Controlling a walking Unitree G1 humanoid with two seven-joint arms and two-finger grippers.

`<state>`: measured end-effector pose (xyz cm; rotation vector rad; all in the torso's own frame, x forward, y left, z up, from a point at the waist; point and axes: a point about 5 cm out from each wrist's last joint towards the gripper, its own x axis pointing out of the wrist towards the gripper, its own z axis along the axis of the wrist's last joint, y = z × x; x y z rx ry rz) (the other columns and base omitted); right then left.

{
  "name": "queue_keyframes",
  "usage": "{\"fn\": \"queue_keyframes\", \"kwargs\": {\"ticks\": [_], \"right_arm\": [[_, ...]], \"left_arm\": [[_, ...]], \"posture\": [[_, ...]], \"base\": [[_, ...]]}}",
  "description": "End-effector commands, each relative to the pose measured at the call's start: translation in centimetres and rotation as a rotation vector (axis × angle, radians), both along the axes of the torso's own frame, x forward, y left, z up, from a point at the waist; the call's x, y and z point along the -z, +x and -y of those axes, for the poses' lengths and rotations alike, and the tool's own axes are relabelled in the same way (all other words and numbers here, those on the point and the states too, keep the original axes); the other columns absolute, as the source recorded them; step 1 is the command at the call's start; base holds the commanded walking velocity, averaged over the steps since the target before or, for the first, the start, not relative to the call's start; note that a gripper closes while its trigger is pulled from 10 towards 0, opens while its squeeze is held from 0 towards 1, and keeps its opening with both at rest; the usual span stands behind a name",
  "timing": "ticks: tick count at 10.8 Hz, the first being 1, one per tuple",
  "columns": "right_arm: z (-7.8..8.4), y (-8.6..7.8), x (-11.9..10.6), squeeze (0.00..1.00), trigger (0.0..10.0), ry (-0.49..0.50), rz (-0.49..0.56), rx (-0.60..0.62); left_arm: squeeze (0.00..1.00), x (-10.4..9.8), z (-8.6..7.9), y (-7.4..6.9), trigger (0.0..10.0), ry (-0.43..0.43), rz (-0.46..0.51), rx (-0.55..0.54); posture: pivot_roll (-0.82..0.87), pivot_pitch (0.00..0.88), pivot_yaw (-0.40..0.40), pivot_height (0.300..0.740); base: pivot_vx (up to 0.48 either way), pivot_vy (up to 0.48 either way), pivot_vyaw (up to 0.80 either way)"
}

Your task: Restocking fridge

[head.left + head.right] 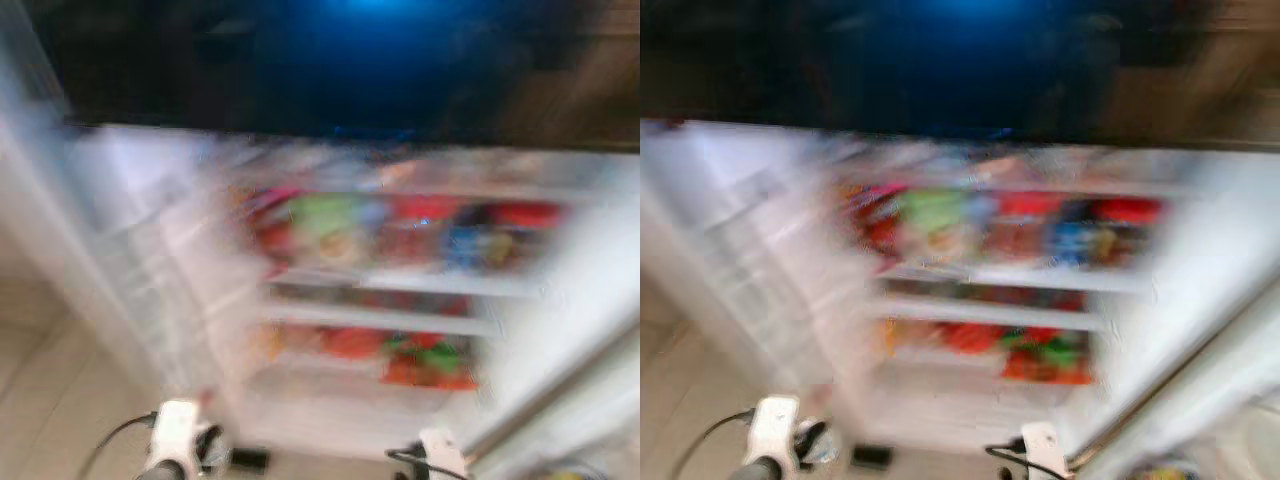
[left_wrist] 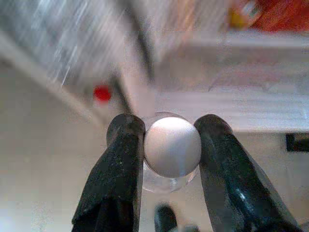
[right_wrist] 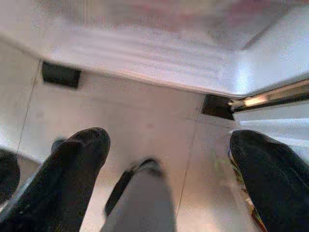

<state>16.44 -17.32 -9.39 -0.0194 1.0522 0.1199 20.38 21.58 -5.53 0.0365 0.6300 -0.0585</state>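
While the left claw (image 2: 171, 145) grips a clear white-capped bottle (image 2: 172, 147) below the open white fridge (image 1: 400, 300), lift steadily toward a free shelf; the right claw (image 3: 169, 145) gapes empty.

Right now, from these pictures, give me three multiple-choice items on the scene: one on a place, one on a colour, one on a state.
1. Where is the white-capped bottle?
A. on a fridge shelf
B. between the left gripper's fingers
C. on the floor

2. What colour is the bottle's cap?
A. white
B. red
C. blue

3. How do the right gripper's fingers stand?
A. shut on a can
B. shut on nothing
C. open, holding nothing

Answers:
1 B, the left wrist view shows black fingers on both sides of it.
2 A, the round top is white.
3 C, the right wrist view shows floor between them.
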Motion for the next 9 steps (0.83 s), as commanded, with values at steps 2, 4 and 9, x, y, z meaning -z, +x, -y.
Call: {"fn": "queue_keyframes", "kwargs": {"ticks": [2, 4, 9], "right_arm": [[0.9, -0.3, 0.1, 0.0, 10.0, -0.021, -0.017, 0.015], [0.9, -0.2, 0.0, 0.0, 10.0, -0.019, -0.018, 0.011], [1.0, 0.1, -0.1, 0.0, 10.0, -0.019, -0.017, -0.016]], "left_arm": [[0.0, 0.0, 1.1, 0.4, 10.0, -0.029, -0.003, 0.026], [0.0, 0.2, 1.2, 0.2, 10.0, -0.041, -0.022, 0.031], [0.0, -2.2, 1.8, 2.8, 10.0, -0.039, 0.159, 0.078]], "posture": [[0.04, 0.0, -0.017, 0.74], [0.04, 0.0, -0.019, 0.74], [0.06, 0.0, -0.042, 0.74]], "base": [[0.304, 0.0, 0.0], [0.0, 0.0, 0.0], [0.0, 0.0, 0.0]]}}
